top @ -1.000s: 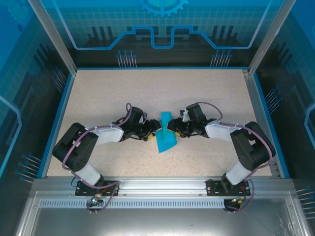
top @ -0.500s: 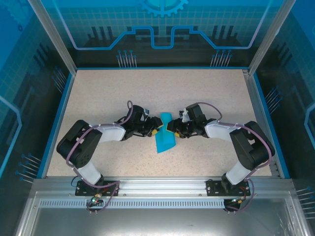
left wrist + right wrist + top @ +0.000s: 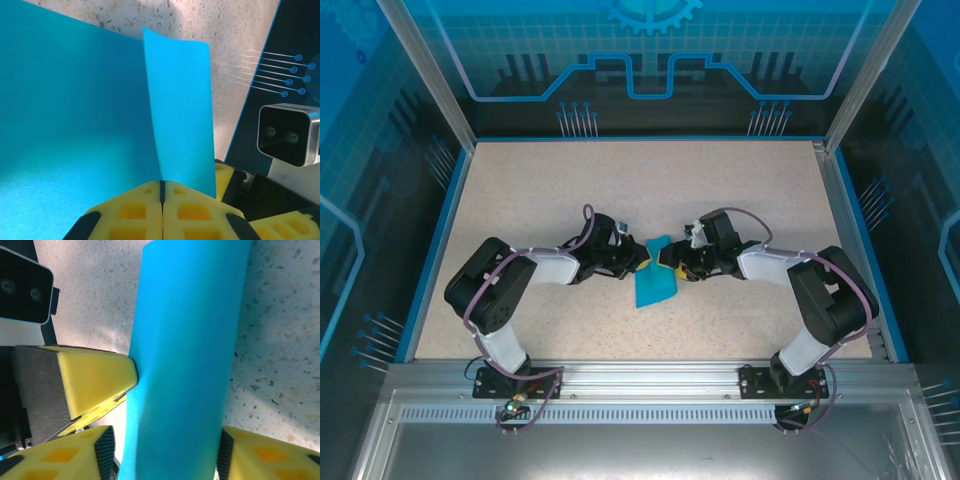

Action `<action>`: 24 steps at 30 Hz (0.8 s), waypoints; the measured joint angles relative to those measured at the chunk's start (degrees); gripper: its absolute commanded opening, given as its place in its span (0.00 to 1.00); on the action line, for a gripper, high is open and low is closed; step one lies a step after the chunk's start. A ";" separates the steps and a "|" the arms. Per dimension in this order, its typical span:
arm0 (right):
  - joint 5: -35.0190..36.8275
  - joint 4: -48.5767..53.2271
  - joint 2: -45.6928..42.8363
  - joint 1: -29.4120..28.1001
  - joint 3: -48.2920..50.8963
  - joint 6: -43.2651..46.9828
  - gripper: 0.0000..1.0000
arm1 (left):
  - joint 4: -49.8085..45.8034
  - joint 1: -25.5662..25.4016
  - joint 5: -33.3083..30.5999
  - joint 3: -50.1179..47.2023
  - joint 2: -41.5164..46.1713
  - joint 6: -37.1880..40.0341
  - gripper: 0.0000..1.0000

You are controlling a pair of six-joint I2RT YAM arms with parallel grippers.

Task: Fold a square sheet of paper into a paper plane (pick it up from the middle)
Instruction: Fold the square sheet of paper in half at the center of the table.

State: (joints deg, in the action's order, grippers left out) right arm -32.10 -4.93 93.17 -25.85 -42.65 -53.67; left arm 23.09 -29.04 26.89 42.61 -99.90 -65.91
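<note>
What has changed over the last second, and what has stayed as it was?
The left gripper moved right to the square sheet of paper and shut on it, pinching a fold between its pads. The sheet now looks narrower at the middle. The right gripper stayed at the sheet's other side, and the sheet kept its place on the table.

sheet of paper (image 3: 75,125) cropped at left, right claw (image 3: 167,457) cut off below
</note>
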 measured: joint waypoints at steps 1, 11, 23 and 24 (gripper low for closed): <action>-0.74 0.55 0.09 0.48 -0.15 0.90 0.65 | -0.61 0.00 0.00 -0.02 0.31 0.50 0.05; -6.32 6.91 4.72 1.90 -6.03 9.01 0.68 | -7.87 0.13 0.00 -0.76 4.28 7.28 0.05; -6.71 11.96 9.01 -0.37 -9.27 13.31 0.70 | -13.99 2.32 0.00 -0.74 5.53 11.93 0.08; -6.54 11.96 9.01 -0.79 -9.35 13.29 0.70 | -14.38 2.38 -0.02 -0.68 5.57 12.22 0.08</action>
State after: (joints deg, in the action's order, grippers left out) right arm -38.63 7.03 102.17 -26.63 -52.01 -40.38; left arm 8.71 -26.65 26.87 41.93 -94.32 -53.69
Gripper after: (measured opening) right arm 0.699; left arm 0.081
